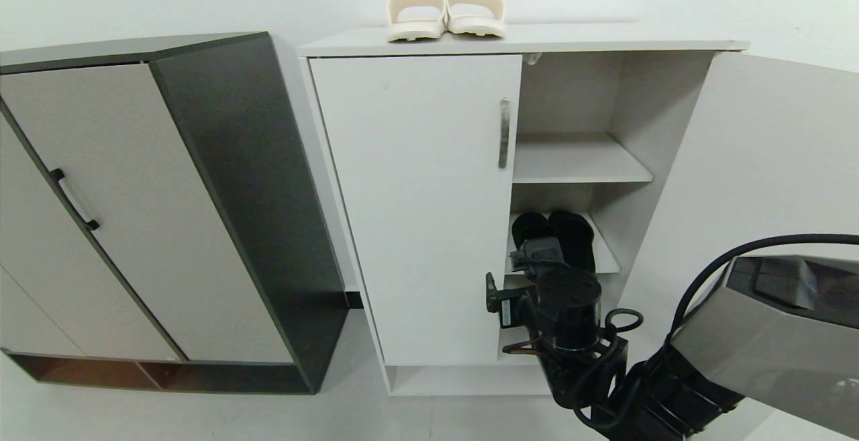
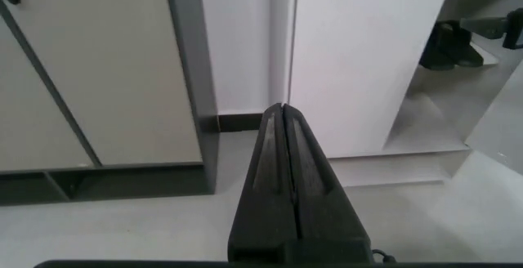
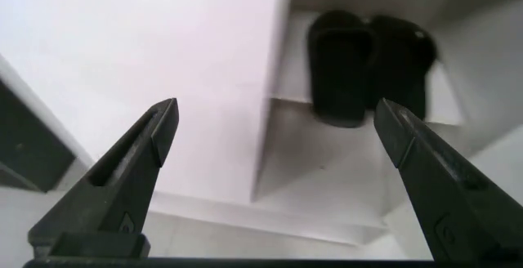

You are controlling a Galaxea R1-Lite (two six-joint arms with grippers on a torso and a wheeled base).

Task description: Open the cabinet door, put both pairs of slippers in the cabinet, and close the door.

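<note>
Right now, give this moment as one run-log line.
right door: open | black slippers: on shelf inside | cream slippers: on cabinet top | right tool: open, facing black slippers | left tool: shut

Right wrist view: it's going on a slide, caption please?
Open right gripper facing the black slippers, set side by side on a shelf inside the white cabinet.

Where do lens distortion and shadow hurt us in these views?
Head view: wide-angle bend, the white cabinet and grey cabinet splay outward; the black slippers sit in shelf shade. Right wrist view: slippers read as dark masses between the open fingers of the right gripper. Left wrist view: even light, no glare, left gripper shut.
</note>
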